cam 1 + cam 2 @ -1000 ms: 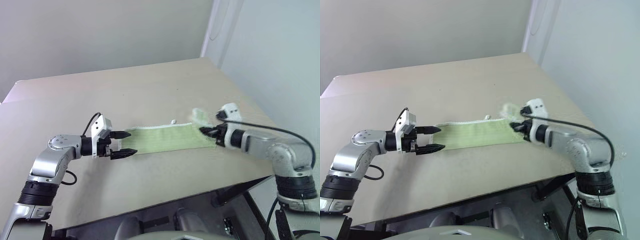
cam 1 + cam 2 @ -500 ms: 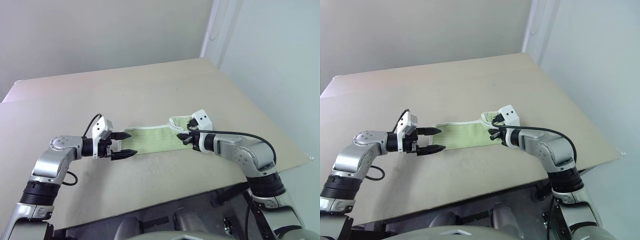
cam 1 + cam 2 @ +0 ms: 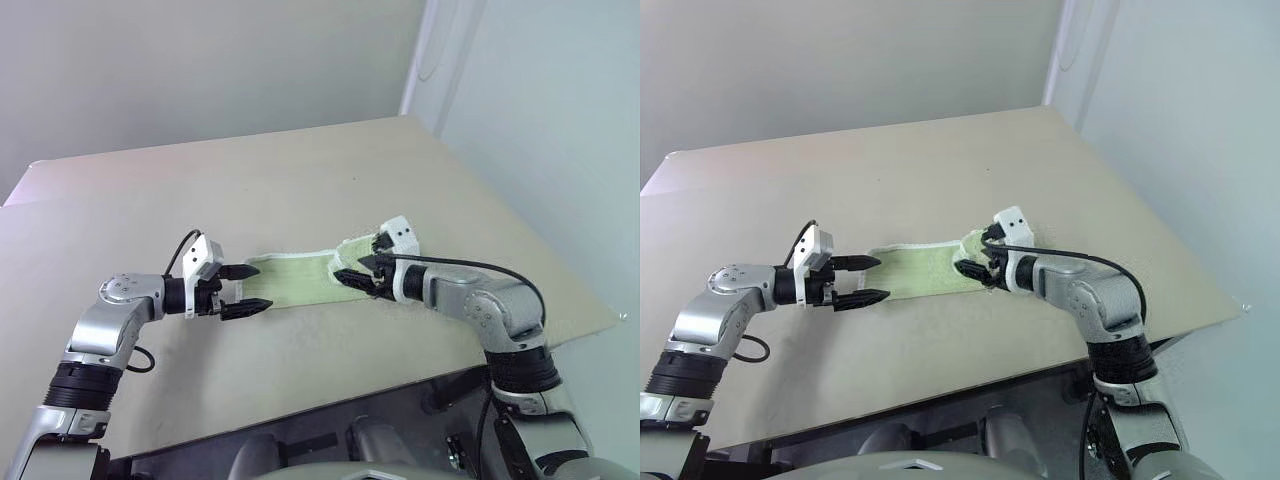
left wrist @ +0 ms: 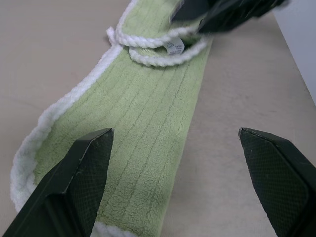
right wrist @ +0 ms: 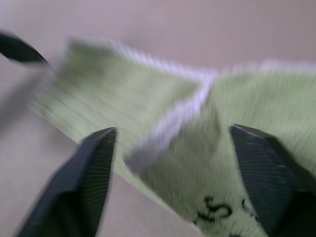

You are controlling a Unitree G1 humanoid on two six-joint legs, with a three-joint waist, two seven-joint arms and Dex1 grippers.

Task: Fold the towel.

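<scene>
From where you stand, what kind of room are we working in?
Probably a bare test room or lab corner, not a home. A plain beige table stands against blank pale walls, and on it lies the towel between the left gripper and the right gripper.

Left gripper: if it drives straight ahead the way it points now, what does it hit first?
Likely the towel: the open left gripper straddles its near end, one finger over the cloth. The right gripper lies further along.
</scene>
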